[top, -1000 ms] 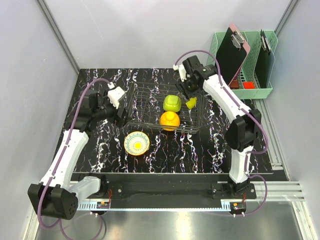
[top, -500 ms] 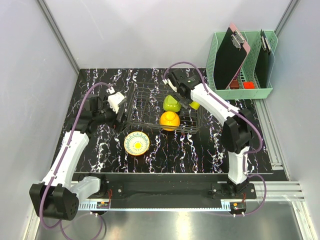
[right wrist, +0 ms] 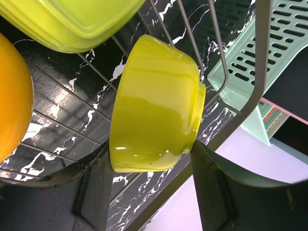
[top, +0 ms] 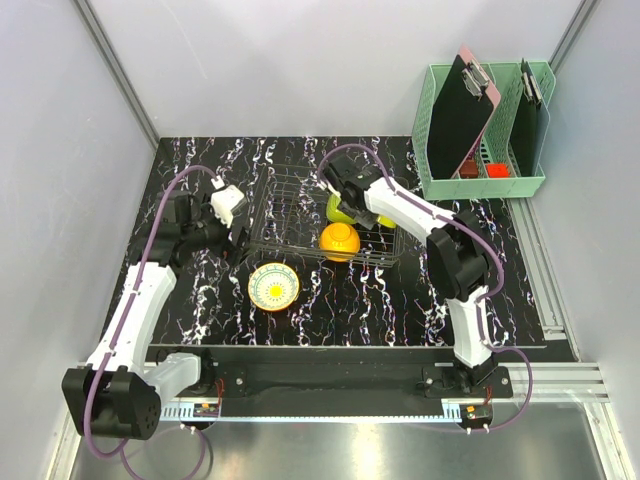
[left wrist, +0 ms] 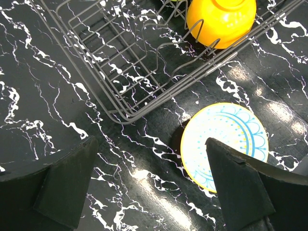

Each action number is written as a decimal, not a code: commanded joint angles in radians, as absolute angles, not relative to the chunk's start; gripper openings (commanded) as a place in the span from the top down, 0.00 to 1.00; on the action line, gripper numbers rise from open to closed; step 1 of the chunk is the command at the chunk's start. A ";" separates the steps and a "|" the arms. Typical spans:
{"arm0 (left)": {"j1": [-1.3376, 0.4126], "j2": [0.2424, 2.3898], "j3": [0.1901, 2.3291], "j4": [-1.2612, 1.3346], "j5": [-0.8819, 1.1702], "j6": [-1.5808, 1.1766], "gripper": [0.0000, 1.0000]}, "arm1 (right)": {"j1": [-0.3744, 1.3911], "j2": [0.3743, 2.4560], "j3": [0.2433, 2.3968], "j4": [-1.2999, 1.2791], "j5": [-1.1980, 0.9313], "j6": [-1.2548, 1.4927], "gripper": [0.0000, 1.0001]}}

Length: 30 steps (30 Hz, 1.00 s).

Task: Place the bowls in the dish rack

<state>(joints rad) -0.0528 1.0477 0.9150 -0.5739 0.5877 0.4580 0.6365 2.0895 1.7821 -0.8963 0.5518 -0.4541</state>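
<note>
At the dish rack (top: 290, 205), the right pincer (right wrist: 151, 149) with a yellow-green bowl (right wrist: 154, 106)
Its fingers (right wrist: 216, 187) flank the bowl and seem to clamp it, tipped on its side against the rack wires, beside a lime green bowl (right wrist: 67, 19) and an orange bowl (left wrist: 221, 19) inside the rack. The left pincer (left wrist: 150, 144) hangs open over the counter (left wrist: 48, 96), near a cream bowl (left wrist: 226, 144) lying just outside the rack

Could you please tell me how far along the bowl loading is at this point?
Done: the orange bowl and lime green bowl sit in the dish rack. In hand: the right gripper holds the yellow-green bowl at the rack's right end. To do: the cream-white bowl lies on the table in front of the rack, near the open, empty left gripper. No fifth bowl shows.
</note>
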 commanded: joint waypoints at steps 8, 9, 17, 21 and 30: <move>-0.031 1.025 0.908 -0.541 0.635 0.476 0.01 | 0.704 2.091 1.721 -0.876 0.617 -0.532 1.00; -0.032 1.025 0.910 -0.541 0.637 0.474 0.01 | 0.707 2.091 1.714 -0.874 0.618 -0.535 1.00; -0.026 1.031 0.911 -0.538 0.641 0.474 0.01 | 0.750 2.106 1.667 -0.896 0.615 -0.578 0.53; -0.025 1.034 0.916 -0.538 0.643 0.474 0.01 | 0.759 2.115 1.667 -0.916 0.604 -0.581 0.38; -0.020 1.042 0.926 -0.538 0.647 0.472 0.01 | 0.767 2.114 1.669 -0.951 0.589 -0.592 0.00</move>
